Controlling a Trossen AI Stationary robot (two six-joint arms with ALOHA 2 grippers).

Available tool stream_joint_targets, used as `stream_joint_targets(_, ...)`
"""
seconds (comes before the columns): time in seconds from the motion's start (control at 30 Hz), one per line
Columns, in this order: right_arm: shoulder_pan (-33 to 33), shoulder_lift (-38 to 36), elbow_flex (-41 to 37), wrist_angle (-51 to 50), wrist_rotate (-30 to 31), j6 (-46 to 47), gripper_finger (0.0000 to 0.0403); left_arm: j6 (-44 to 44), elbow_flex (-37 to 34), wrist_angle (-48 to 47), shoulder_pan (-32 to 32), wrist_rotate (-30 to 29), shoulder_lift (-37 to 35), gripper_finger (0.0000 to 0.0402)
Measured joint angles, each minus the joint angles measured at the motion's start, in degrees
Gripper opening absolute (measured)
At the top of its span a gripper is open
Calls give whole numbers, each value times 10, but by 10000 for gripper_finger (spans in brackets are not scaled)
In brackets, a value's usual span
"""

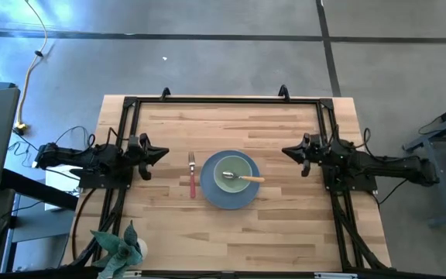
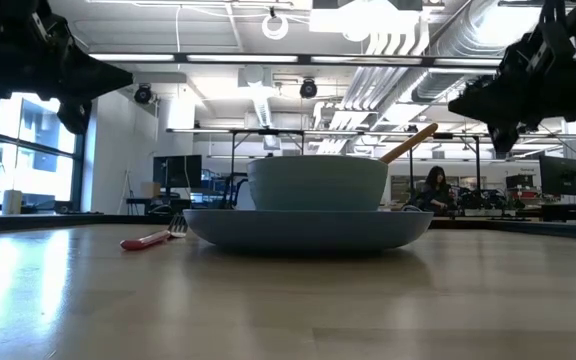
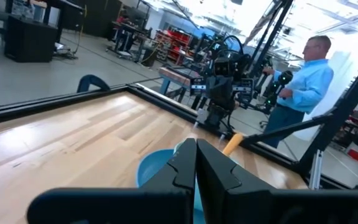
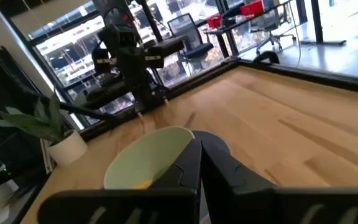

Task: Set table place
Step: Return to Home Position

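Note:
A round grey-blue plate (image 1: 210, 194) lies at the table's middle, with a pale green bowl (image 1: 236, 166) standing on it. A yellow-handled spoon (image 1: 246, 179) rests in the bowl, its handle leaning over the rim toward the right. A red-handled fork (image 1: 193, 179) lies flat on the table just left of the plate. My left gripper (image 1: 163, 153) is shut and empty, raised at the table's left. My right gripper (image 1: 286, 151) is shut and empty, raised at the table's right. The bowl also shows in the right wrist view (image 4: 143, 155).
A black metal frame (image 1: 223, 101) runs along the table's far and side edges. A small potted plant (image 1: 119, 246) stands at the near left corner. A person (image 3: 303, 87) stands beyond the table's right side. Bare wood lies near and far of the plate.

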Motion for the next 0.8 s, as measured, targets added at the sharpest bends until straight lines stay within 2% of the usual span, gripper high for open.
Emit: stream_joint_targets(0.8,0,0,0,-5,0,18,0,0,0,0,0,0,0,1)
